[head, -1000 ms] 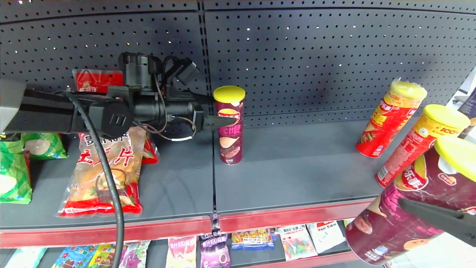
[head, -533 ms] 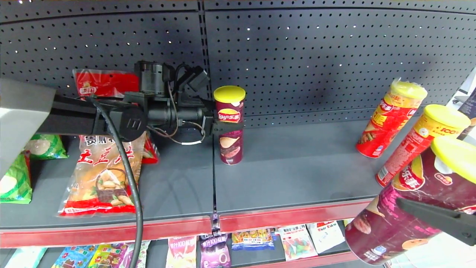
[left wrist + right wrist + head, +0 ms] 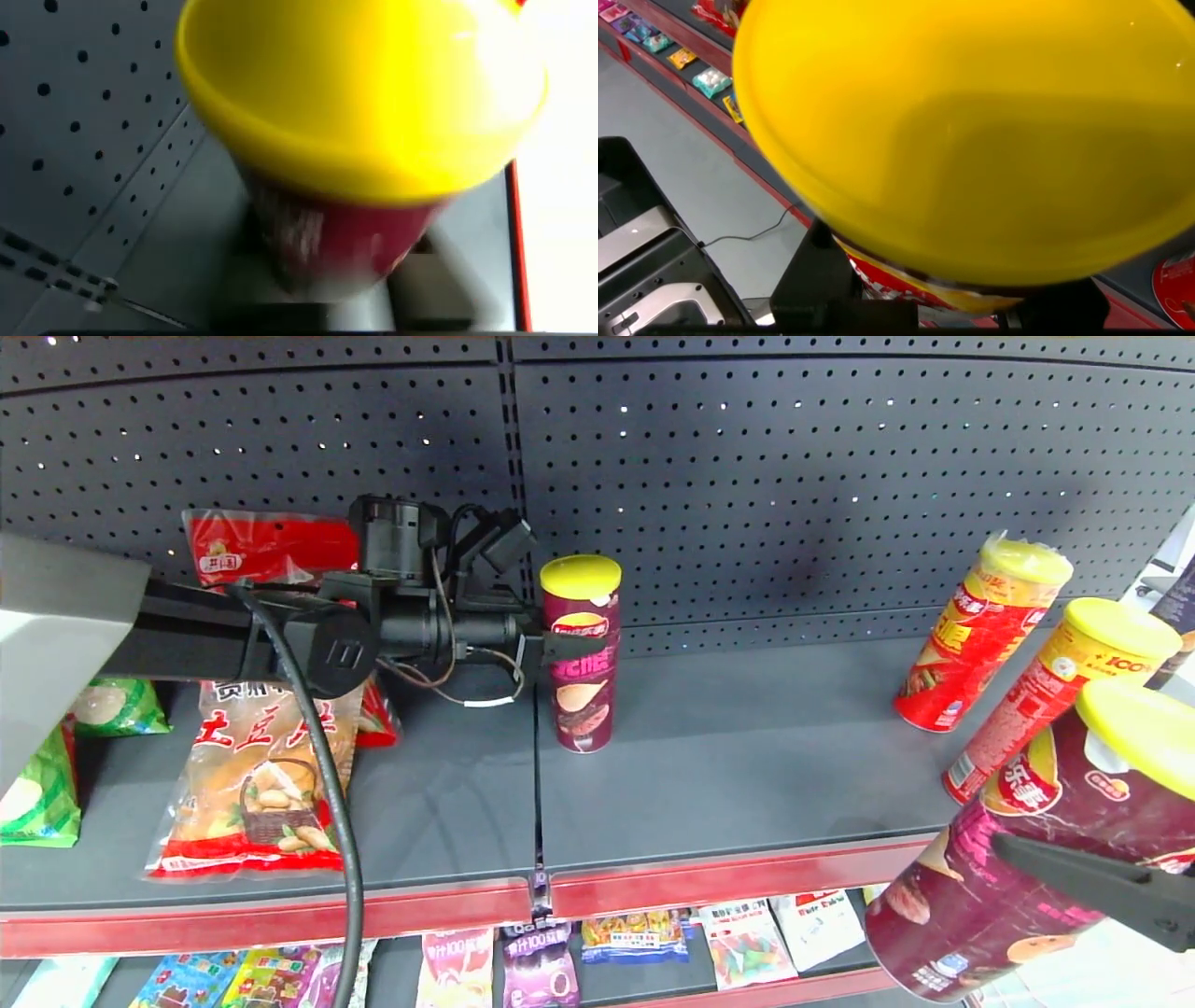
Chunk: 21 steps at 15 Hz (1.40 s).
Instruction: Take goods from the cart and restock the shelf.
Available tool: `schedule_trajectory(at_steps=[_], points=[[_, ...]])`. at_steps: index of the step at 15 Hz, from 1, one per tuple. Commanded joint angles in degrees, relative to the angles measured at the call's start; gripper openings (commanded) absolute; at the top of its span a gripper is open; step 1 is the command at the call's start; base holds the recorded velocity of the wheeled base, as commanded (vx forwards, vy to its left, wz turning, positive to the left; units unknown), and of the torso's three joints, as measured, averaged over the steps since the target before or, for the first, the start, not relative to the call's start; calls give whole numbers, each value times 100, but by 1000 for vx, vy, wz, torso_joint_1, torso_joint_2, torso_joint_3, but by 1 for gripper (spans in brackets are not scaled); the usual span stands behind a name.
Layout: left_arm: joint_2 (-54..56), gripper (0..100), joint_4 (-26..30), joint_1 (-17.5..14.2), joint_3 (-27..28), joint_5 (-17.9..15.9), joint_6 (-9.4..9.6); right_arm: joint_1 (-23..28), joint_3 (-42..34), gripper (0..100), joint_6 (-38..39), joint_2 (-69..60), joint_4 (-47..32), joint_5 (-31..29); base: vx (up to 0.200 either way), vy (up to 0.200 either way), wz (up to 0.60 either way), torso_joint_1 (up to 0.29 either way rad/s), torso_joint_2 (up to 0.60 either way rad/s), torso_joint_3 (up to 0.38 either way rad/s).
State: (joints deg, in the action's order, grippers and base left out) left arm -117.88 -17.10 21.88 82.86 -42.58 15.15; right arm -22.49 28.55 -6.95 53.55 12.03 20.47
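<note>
You have open shelf between the purple can and the leaning red cans; snack bags crowd the left.

A chip can with a wide yellow lid fills the middle of the frame, blurred. Behind it are the grey shelf and the perforated back panel.

Head camera faces the shelf; wrist cameras, close above, share its left can and right can.
</note>
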Motion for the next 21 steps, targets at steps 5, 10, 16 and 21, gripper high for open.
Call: schedule_trajectory(at_steps=[5, 10, 16, 21], points=[[1145, 0, -30, 352, -1307, 198, -197, -10, 63, 0, 1, 103, 10, 19, 0, 0, 0, 0, 0, 0], [1707, 0, -30, 677, -2054, 417, -197, -10, 168, 0, 1, 191, 18, 19, 0, 0, 0, 0, 0, 0], [1681, 0, -795, 730, -2661, 707, -258, -10, 186, 0, 1, 208, 18, 19, 0, 0, 0, 0, 0, 0], [1628, 0, -1181, 976, -2731, 997, -531, -10, 177, 0, 1, 226, 10, 19, 0, 0, 0, 0, 0, 0]])
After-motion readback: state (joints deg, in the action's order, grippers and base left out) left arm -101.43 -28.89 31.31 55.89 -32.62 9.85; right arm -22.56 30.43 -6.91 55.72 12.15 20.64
